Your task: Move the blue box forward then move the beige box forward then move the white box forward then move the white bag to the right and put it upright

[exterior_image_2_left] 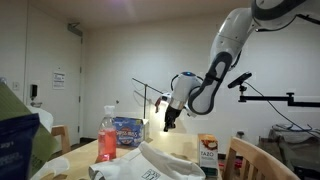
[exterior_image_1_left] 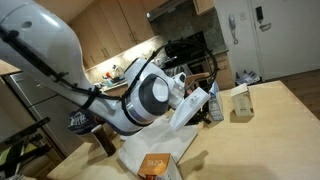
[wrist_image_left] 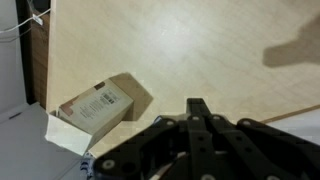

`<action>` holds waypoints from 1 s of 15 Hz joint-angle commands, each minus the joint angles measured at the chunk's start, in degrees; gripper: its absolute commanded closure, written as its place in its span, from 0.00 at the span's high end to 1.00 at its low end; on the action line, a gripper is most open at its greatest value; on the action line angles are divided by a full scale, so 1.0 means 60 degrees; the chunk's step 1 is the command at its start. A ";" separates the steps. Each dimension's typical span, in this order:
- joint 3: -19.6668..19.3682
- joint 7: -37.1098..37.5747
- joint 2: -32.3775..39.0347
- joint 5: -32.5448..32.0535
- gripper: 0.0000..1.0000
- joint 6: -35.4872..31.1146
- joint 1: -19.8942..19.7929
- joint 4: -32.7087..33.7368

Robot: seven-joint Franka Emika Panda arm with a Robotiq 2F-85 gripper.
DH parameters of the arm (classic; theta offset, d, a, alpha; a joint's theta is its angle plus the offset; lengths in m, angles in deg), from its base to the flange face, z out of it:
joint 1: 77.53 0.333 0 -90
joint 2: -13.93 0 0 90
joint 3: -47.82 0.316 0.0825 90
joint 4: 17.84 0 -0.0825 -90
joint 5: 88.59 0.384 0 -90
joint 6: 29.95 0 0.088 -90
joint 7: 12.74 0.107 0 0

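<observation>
Hand: the hand (wrist_image_left: pixel 197 104) is seen shut, fingers pressed together with nothing gripped. It hangs well above the bench (wrist_image_left: pixel 190 40).
Nearest thing: the beige box (wrist_image_left: pixel 100 105) is picked up left of the fingertips in the wrist view. It is close but not touched, with its label panel shown to the camera.
Step in hand: this is judged to be a move toward the white bag, with the shut hand taken away from the beige box and soon to be opened.
How the beige box is pushed well: the hand should be brought down behind the carton and its flat face met squarely. Contact is best kept low on the box so that it is slid, not tipped. A slow, straight shove is called for, since an off-centre touch would likely spin so small a carton.
Further out: the blue box (exterior_image_2_left: pixel 127 132) is seen upright beside a red bottle (exterior_image_2_left: pixel 107 135), apart from the hand.
Further still: the white box (exterior_image_1_left: pixel 155 165) is spotted by the white bag (exterior_image_1_left: pixel 150 143), which is slumped on the bench and not yet stood upright.
Watch for: the bag's loose cloth should be kept out of any pushing line.
</observation>
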 commanded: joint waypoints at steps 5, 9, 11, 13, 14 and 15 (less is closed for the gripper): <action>0.0448 -0.0317 -0.1881 -0.0944 0.00 -0.2177 -0.0890 -0.2969; 0.2277 -0.0284 -0.2296 -0.1967 0.00 -0.2163 -0.2840 -0.3839; 0.3030 -0.0135 -0.2320 -0.2263 0.00 -0.2078 -0.3684 -0.4066; 0.3726 -0.0012 -0.2279 -0.2408 0.00 -0.2010 -0.4485 -0.4208; 0.3852 0.0007 -0.2286 -0.2400 0.00 -0.1970 -0.4656 -0.4223; 0.3626 0.0086 -0.2363 -0.2224 0.00 -0.2010 -0.4488 -0.4196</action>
